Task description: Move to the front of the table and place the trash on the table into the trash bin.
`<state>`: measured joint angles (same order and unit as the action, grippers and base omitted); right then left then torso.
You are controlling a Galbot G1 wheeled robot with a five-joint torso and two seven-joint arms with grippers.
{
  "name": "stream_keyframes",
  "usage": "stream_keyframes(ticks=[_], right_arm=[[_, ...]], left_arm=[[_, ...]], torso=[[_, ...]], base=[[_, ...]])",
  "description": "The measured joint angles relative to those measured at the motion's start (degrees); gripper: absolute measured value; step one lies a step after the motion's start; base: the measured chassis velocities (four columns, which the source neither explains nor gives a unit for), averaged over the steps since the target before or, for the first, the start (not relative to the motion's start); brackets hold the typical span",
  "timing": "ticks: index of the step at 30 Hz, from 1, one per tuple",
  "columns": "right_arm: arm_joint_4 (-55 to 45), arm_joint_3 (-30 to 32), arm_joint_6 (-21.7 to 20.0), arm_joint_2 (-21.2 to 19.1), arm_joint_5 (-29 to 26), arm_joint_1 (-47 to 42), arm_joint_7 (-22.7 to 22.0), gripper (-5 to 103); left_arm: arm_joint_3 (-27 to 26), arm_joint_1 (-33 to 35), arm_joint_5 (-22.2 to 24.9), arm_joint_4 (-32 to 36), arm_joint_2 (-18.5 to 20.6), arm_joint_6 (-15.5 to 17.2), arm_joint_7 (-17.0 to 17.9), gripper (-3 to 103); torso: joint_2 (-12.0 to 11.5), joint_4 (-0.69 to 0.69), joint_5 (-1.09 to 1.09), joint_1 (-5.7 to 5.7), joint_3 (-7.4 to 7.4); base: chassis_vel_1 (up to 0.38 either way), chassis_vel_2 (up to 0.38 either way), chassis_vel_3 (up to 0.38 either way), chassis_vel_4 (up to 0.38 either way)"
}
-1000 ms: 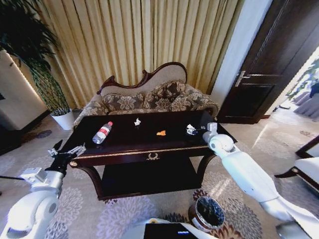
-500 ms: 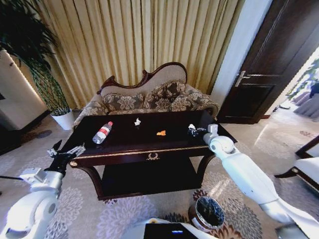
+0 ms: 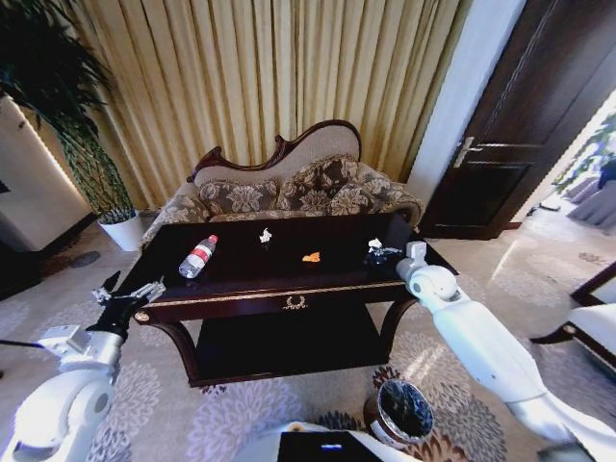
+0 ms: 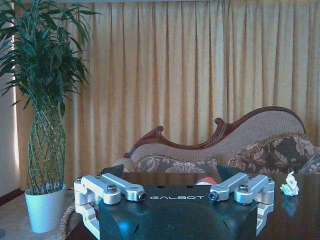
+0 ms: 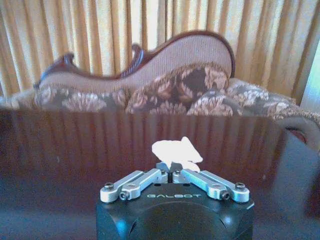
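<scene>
Looking down from the head, the right gripper (image 3: 378, 254) pinches a small white piece (image 3: 374, 245) at the table's (image 3: 241, 289) right end; the bottle (image 3: 198, 256), white scrap (image 3: 265, 235) and orange scrap (image 3: 311, 257) lie on top, the trash bin (image 3: 401, 412) below the front. Left wrist: the left gripper (image 4: 174, 195) is spread at the table's corner, empty. Right wrist: fingertips (image 5: 165, 170) pressed together on the piece (image 5: 176, 151).
</scene>
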<state>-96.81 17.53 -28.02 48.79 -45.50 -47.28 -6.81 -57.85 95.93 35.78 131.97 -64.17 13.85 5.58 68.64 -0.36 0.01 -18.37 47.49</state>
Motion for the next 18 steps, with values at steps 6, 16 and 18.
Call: stream_keyframes(ticks=[6,16,18], right_arm=[[-4.0,7.6,4.2,-0.6,1.1,-4.9,0.0,0],[-11.2,14.5,8.1,0.7,1.3,-12.4,0.0,0],[-11.7,14.7,8.1,0.8,1.3,-12.8,0.0,0]], left_arm=[[0.1,-0.6,0.1,-0.1,-1.0,-0.1,0.0,100],[0.9,-1.3,0.3,-0.8,-1.0,-0.2,-0.2,100],[0.9,-1.3,0.3,-0.9,-0.9,-0.2,-0.2,100]], torso=[[0.0,-0.03,0.00,0.00,0.00],[0.0,-0.01,0.00,0.00,0.00],[0.0,-0.01,-0.01,0.00,0.00]], base=[[0.000,0.000,0.000,0.000],[0.000,0.000,0.000,0.000],[0.000,0.000,0.000,0.000]])
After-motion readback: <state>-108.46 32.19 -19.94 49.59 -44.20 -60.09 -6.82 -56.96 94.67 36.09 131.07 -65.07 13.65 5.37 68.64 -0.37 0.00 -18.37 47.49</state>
